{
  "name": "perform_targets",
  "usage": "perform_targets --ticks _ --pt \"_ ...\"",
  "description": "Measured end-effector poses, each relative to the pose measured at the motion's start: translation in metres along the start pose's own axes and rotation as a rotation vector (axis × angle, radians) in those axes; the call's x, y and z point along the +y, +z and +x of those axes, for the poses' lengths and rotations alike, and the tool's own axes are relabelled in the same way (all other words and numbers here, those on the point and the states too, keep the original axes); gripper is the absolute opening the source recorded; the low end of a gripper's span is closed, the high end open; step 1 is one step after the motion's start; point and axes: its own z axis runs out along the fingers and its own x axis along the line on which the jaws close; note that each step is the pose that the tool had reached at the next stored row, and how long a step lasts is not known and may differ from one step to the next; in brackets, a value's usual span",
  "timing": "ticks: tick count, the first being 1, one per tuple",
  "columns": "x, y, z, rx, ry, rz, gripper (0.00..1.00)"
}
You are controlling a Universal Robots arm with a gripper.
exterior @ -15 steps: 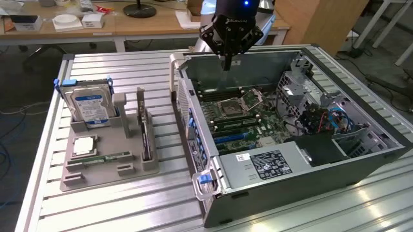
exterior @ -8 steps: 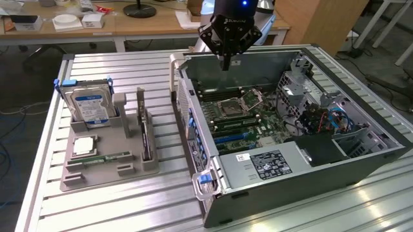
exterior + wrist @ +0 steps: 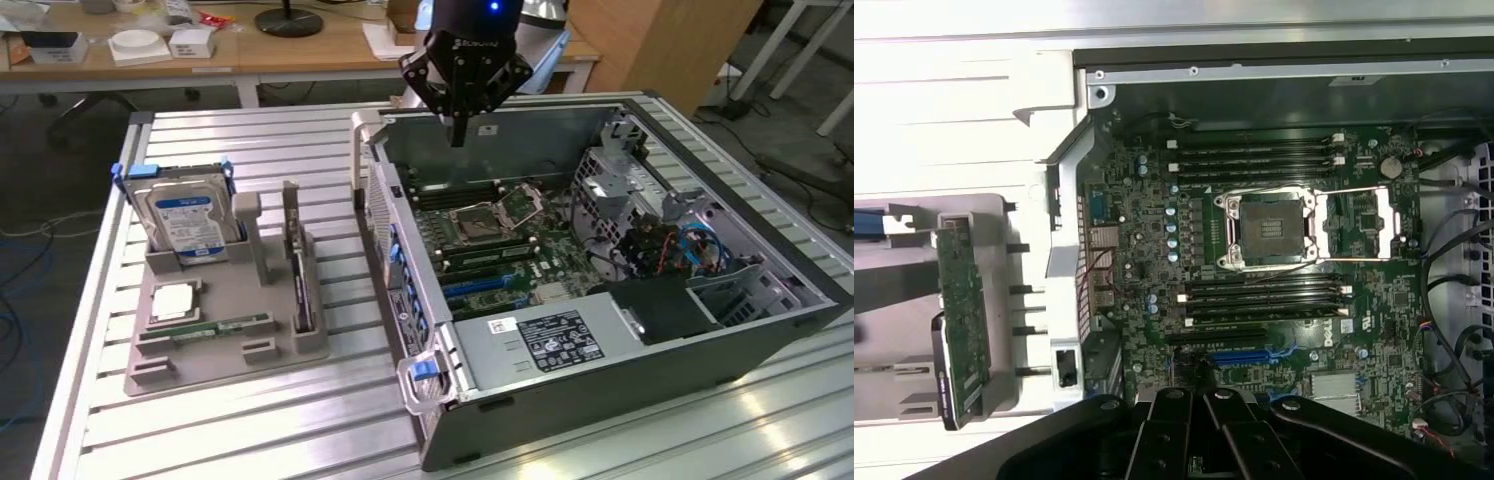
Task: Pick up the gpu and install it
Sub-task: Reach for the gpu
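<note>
- The gripper (image 3: pixel 458 138) hangs above the inside of the open case (image 3: pixel 641 390), its fingers pinched together with nothing between them.
- The gpu (image 3: pixel 299 268) stands on edge in a slot of the grey tray (image 3: pixel 200 365), out on the table beside the case, with nothing touching it.
- In the exterior view the gpu lies between seven and eight o'clock from the gripper. It is well apart from it, and the side wall of the case stands between them.
- Its long axis runs roughly twelve to six in that view, about parallel to that wall, with the thin top edge facing up.
- The hard drive (image 3: pixel 187 225) stands in the same tray at about ten o'clock from the gpu. The memory stick (image 3: pixel 214 327) stands on its long edge at about eight.
- From the exterior view the card is edge-on, so I cannot make out its faces or its metal bracket. Its lower edge is sunk in the tray slot.
- The arm above the gripper is cut off by the frame.
</note>
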Motion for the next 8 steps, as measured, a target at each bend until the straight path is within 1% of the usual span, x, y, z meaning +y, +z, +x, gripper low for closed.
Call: perform_targets --ticks 8 --pt "-0.0006 0.0001 0.0078 0.0002 0.000 0.0001 0.10"
